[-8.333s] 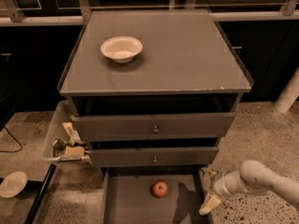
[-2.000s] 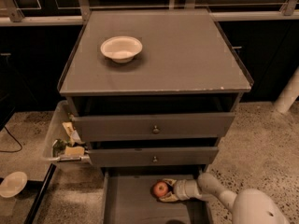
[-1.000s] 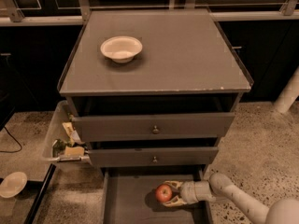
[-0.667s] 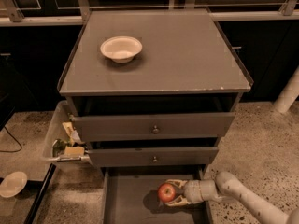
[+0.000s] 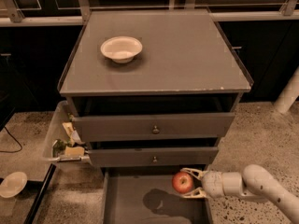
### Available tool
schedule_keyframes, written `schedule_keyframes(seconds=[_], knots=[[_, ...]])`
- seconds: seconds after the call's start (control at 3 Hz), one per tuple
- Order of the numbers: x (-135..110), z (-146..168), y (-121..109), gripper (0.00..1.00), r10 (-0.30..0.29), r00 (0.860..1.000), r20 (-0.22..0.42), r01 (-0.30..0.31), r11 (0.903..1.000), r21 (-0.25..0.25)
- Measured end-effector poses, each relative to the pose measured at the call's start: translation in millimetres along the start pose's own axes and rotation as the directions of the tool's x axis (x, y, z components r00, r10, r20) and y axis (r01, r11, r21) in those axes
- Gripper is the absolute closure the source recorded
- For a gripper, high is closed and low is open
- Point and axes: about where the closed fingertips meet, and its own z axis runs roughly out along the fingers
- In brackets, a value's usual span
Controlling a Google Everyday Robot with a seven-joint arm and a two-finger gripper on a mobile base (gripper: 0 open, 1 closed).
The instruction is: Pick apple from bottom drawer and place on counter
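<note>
**Apple (image 5: 182, 182) grabbed, trip to the worktop (image 5: 187, 55) not made yet**

So the pincer (image 5: 188, 183) was clamped around the apple, one finger over the top of it and one under it, with the arm reaching in from the right. The fruit sat right between the fingers and was held clear of the floor of the bottom drawer (image 5: 131, 204). You could tell because its shadow (image 5: 161, 204) fell on the grey floor just below and a bit left of the pincer, separate from the apple itself.

By my read the picking half was basically sorted: drawer open, apple gripped and raised. What was left was the whole placing half. The worktop was well above the pincer and a little to its left, with the two knobbed drawers (image 5: 154, 141) stacked in between, so the arm had to back out from in front of those, go up and over the front edge, and then let go.

Only other thing up there was a white bowl (image 5: 121, 48), far up and to the left of the pincer, with lots of bare grey surface beside it. The placing looked like the easy part to me.
</note>
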Motion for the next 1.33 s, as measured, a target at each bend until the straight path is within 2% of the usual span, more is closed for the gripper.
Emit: schedule_keyframes(seconds=[0.33, 0.67, 1.33], knots=[[-3.6, 1.2, 0.1, 1.00, -0.002, 1.000, -0.010, 0.002, 1.0000, 0.002], [-24.8, -12.3, -9.3, 1.00, -0.038, 0.999, -0.037, 0.038, 0.9992, 0.011], [-96.7, -82.9, -65.1, 1.00, -0.098, 0.994, -0.057, 0.099, 0.9947, 0.028]])
